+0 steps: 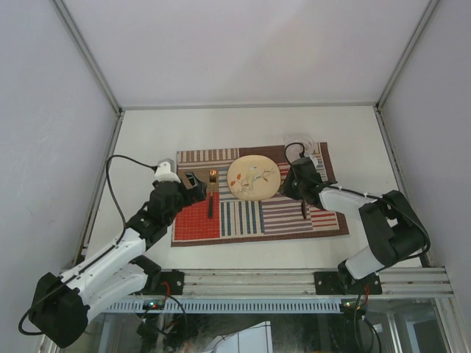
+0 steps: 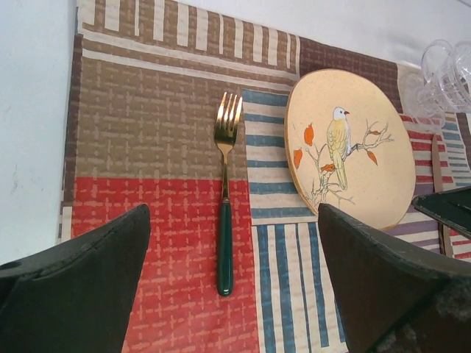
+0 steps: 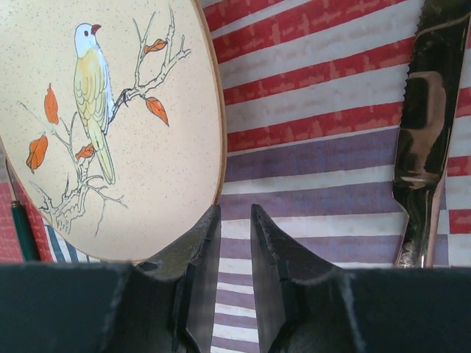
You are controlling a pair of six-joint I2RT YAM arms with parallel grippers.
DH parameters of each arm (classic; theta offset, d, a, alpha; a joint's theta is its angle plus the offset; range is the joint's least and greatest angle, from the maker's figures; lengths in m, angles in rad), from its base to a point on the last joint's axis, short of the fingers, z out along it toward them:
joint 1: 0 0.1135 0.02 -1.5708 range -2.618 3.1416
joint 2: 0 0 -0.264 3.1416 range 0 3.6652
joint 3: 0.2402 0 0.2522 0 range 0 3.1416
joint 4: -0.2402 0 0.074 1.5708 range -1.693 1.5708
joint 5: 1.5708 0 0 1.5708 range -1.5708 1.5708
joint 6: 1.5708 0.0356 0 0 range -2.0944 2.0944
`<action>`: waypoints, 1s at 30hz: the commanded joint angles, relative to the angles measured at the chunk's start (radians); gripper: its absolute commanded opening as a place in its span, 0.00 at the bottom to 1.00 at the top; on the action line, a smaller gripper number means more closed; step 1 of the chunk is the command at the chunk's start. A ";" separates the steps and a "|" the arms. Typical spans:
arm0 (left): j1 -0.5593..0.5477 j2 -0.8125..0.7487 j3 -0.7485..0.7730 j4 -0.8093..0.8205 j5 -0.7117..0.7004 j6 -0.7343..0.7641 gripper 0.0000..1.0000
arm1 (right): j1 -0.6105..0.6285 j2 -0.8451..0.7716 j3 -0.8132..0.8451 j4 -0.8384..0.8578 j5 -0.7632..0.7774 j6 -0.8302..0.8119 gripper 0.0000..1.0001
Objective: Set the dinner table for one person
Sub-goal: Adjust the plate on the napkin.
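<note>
Cutlery, plate and glass are all laid out, so I judge the setting close to finished, with only checking and tidying left.

The dinner table [image 1: 243, 129], a large flat matte white surface edged with aluminium rails, lies under everything. The red, brown and blue striped patchwork placemat [image 2: 147, 132] is spread flat on it.

At the left, my left jaws stand wide apart and empty, well above the mat at the handle end of the gold fork with the dark green handle [image 2: 224, 243]. The fork lies straight, just beside the round cream plate painted with a bird on a branch [image 2: 346, 147].

Right of the plate, my right jaws are almost together, with a thin slit between them and nothing in it, low at the plate's rim. Further right lies the shiny steel knife [image 3: 423, 132]. A clear glass [image 2: 441, 73] stands by the mat's far right corner.

The next move, I'd guess, is to lift both arms clear without nudging fork, plate or knife.
</note>
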 commanded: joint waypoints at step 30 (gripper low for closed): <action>0.006 0.084 -0.011 0.108 0.025 -0.015 0.97 | 0.022 0.078 0.127 0.048 -0.012 -0.008 0.23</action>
